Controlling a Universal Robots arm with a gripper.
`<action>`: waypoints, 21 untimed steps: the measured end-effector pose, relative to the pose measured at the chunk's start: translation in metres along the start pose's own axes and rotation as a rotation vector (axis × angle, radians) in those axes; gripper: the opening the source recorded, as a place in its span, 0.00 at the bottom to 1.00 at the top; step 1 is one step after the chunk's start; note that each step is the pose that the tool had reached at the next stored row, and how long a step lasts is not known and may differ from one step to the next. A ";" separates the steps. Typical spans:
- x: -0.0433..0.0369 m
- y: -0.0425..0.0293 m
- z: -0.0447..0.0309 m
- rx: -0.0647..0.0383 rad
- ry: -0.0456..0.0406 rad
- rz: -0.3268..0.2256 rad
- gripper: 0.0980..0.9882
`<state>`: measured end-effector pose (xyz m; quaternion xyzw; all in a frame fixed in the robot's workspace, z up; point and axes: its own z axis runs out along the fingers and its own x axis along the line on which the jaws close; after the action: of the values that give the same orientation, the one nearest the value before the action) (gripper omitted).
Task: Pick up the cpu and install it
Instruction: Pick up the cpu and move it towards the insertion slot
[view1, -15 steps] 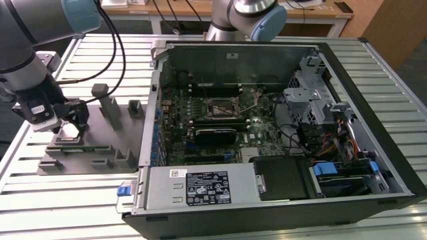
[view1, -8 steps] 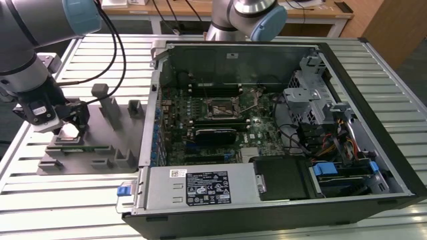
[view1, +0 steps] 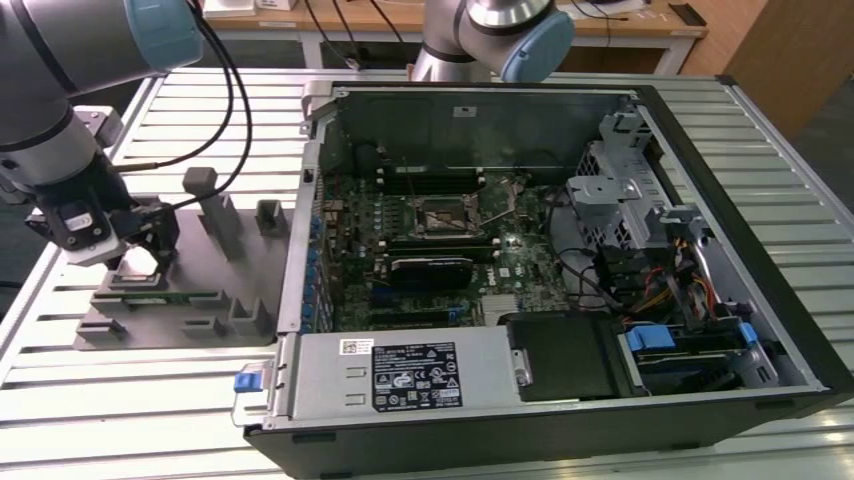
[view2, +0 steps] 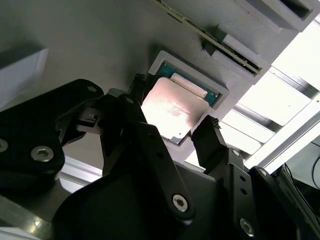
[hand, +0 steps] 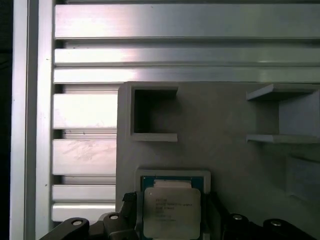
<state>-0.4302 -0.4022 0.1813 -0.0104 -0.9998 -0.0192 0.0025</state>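
We are seeing the hand (view2: 173, 104) wide open over the cpu (view2: 170, 107), its fingertips (view2: 209, 127) standing clear of two opposite edges right at the square pocket (view2: 220, 90) of the grey holder block (hand: 235, 165). The block is lying on the slatted surface (hand: 85, 155), and the open computer case (view1: 481, 110) is sitting beyond it, toward the exterior view's right.
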 end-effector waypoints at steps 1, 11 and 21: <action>0.0000 -0.0002 0.0000 0.000 -0.0001 0.000 0.63; 0.0000 -0.0008 0.0000 0.000 -0.0001 0.000 0.62; 0.0000 -0.0008 -0.0011 -0.003 -0.0002 0.000 0.50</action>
<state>-0.4302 -0.4031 0.1823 -0.0104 -0.9997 -0.0207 0.0024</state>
